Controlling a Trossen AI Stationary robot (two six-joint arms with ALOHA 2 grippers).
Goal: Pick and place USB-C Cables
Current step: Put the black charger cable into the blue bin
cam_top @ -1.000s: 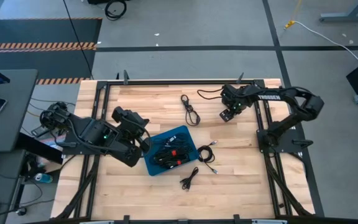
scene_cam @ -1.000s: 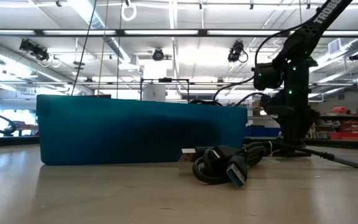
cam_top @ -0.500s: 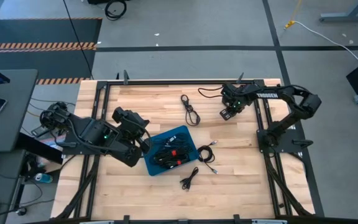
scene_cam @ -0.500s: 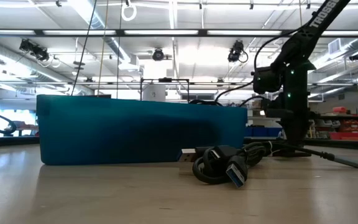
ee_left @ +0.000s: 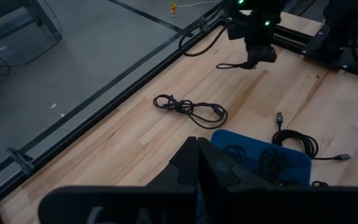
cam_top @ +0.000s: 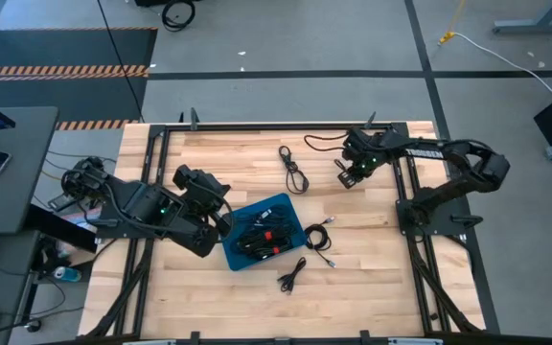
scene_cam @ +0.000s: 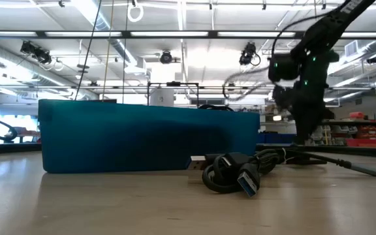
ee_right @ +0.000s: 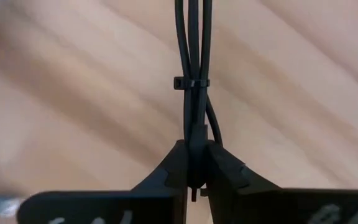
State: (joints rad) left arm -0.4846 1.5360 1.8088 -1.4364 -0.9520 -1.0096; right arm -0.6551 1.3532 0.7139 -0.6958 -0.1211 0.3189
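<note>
A blue tray (cam_top: 264, 233) with several black USB-C cables in it stands at the table's middle. Loose cables lie beyond it (cam_top: 295, 171), to its right (cam_top: 319, 235) and in front of it (cam_top: 292, 275). At the far right, my right gripper (cam_top: 350, 173) is shut on another black cable (cam_top: 322, 145), which trails toward the far edge. Several of its strands are bound by a black tie (ee_right: 191, 83). My left gripper (cam_top: 220, 213) waits shut beside the tray's left side. The low view shows the tray (scene_cam: 149, 134) and the front cable (scene_cam: 237, 171). My right gripper pinches the cable's bundled strands (ee_right: 194, 127) between its two fingertips, just short of the black tie. The fingers come from above, pointing down. The rest of the cable (ee_left: 229, 65) runs away from the fingers over the wood toward the far edge.
Black frame rails (cam_top: 257, 126) run along the table's far edge and both sides. The right arm's base (cam_top: 429, 213) stands at the right edge. Bare wood lies between the tray and the right gripper (cam_top: 353, 220).
My right gripper has shut on the cable at the far right. In the low view it has then gone a little upward and tipped.
</note>
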